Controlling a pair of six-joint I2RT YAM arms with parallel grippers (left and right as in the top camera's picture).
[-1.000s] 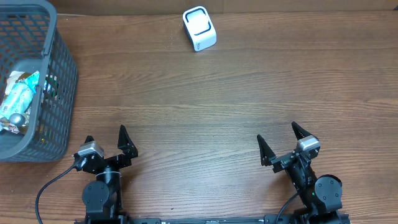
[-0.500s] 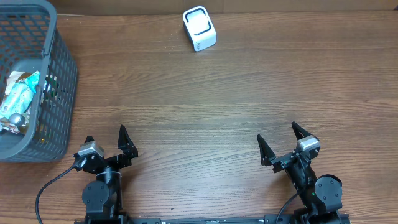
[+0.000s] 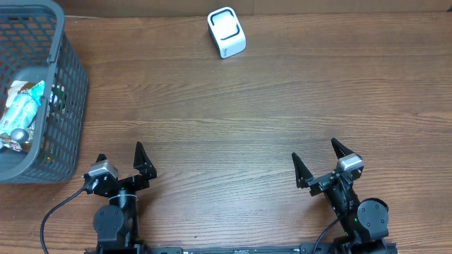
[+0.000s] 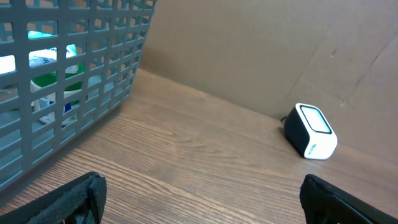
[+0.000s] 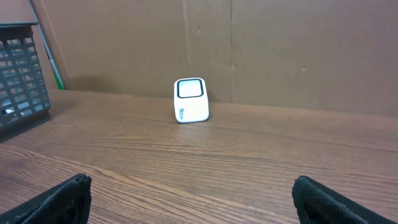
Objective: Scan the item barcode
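Basket (image 3: 70,95) far left, items (image 3: 20,113) inside; scanner (image 3: 227,32) rear centre.

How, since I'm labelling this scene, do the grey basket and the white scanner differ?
The basket is dark grey with open lattice walls; the scanner is white and solid, with a dark-framed window. The basket is far larger than the scanner. The basket holds packaged items; the scanner holds nothing and stands alone. Both rest on the wooden table.
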